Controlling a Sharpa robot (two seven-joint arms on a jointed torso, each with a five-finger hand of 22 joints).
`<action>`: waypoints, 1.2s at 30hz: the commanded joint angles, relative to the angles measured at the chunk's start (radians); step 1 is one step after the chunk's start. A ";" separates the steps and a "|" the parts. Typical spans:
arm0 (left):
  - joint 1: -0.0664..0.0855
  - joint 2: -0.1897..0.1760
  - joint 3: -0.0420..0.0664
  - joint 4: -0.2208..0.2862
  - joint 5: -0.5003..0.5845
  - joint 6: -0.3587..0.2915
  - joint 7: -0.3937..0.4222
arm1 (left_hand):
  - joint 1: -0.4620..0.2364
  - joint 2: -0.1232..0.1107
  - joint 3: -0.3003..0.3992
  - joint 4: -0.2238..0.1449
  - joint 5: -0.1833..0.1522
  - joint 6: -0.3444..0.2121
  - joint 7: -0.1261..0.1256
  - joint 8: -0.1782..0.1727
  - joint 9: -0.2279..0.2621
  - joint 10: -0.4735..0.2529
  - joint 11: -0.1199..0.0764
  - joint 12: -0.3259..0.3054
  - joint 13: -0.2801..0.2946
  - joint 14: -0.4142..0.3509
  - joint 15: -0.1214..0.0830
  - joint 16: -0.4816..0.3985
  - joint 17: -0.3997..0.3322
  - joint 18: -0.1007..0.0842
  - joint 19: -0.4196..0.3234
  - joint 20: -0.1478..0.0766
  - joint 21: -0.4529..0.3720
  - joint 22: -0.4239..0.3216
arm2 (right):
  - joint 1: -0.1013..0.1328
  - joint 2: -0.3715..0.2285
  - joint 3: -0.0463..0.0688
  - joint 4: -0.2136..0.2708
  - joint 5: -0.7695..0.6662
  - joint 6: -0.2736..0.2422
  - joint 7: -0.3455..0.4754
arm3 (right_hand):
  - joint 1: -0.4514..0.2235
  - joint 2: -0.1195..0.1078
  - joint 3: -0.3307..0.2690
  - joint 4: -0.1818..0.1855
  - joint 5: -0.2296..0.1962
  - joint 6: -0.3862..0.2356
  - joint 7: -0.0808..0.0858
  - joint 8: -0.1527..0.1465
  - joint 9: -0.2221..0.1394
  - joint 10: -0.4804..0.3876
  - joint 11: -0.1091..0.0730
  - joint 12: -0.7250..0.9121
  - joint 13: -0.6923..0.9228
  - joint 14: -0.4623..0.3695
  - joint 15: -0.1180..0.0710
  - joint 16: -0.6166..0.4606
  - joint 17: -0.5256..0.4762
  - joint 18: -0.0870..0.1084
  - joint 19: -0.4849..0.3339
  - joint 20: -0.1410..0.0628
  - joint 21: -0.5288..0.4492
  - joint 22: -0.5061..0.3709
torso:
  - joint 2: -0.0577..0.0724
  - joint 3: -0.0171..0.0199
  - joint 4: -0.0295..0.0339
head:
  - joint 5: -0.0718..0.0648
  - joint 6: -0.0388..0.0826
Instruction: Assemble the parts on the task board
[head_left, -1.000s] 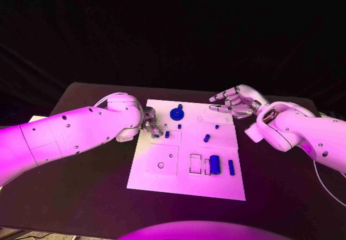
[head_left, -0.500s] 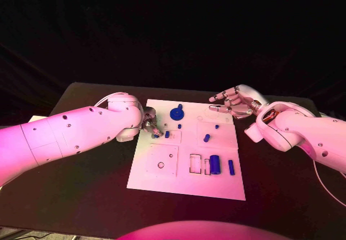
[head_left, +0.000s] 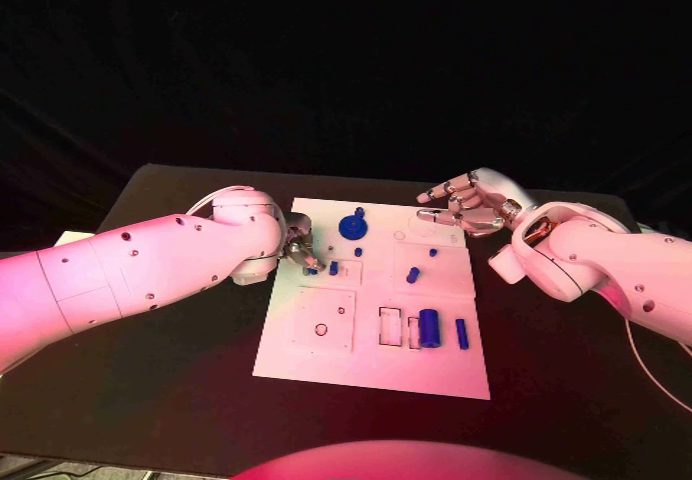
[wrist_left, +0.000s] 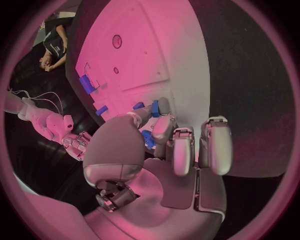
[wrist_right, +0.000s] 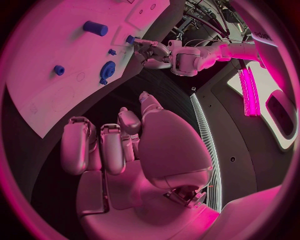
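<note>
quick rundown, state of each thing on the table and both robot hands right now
left robot hand: pinching a small blue part at the task board's left edge
right robot hand: holds nothing, fingers loosely curled, off the board's far right corner
task board: flat on the table
gear-shaped part: lying on the board
blue cylinder: lying near the board's front

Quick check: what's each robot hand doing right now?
Left robot hand: pinching a small blue part over the task board.
Right robot hand: open, holding nothing.
</note>
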 joint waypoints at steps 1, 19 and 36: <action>-0.005 -0.007 -0.002 0.009 -0.002 -0.050 -0.005 | 0.029 0.020 0.042 -0.046 0.003 -0.004 -0.005 0.006 -0.002 0.006 0.003 -0.009 -0.003 0.105 -0.004 0.003 0.263 -0.008 0.031 -0.006 -0.001 0.114 | -0.001 0.002 0.000 0.000 -0.003 0.013 0.006 | 0.000 0.008 -0.004 -0.004 0.004 0.005 0.001 0.003 0.001 -0.007 0.002 -0.002 -0.001 0.060 -0.005 -0.004 0.081 0.017 -0.008 -0.001 -0.005 -0.001 | 0.000 0.0000 0.0001 | -0.001 -0.001; -0.013 -0.020 -0.001 0.028 -0.018 -0.105 -0.001 | 0.029 0.028 0.050 -0.045 0.002 -0.004 -0.002 0.007 -0.001 0.006 0.005 -0.010 -0.005 0.105 -0.003 0.003 0.263 -0.009 0.033 -0.006 0.001 0.117 | -0.003 0.002 0.000 -0.002 -0.002 0.015 0.007 | -0.002 0.009 -0.004 -0.003 0.005 0.005 0.001 0.003 0.001 -0.006 0.002 -0.001 -0.001 0.060 -0.005 -0.004 0.081 0.017 -0.008 -0.001 -0.005 -0.001 | 0.000 -0.0002 -0.0002 | 0.003 -0.005; -0.017 -0.012 -0.002 0.018 -0.019 -0.055 -0.005 | 0.018 0.028 0.045 -0.036 -0.002 -0.005 0.000 0.008 0.001 0.006 0.007 -0.013 -0.007 0.105 -0.001 0.003 0.263 -0.008 0.031 -0.005 -0.002 0.114 | -0.005 0.003 0.000 -0.003 -0.002 0.017 0.007 | -0.002 0.009 -0.004 -0.003 0.005 0.005 0.001 0.003 0.001 -0.006 0.002 -0.001 -0.001 0.060 -0.005 -0.004 0.081 0.017 -0.008 -0.001 -0.005 -0.001 | 0.000 0.0003 0.0000 | 0.002 -0.008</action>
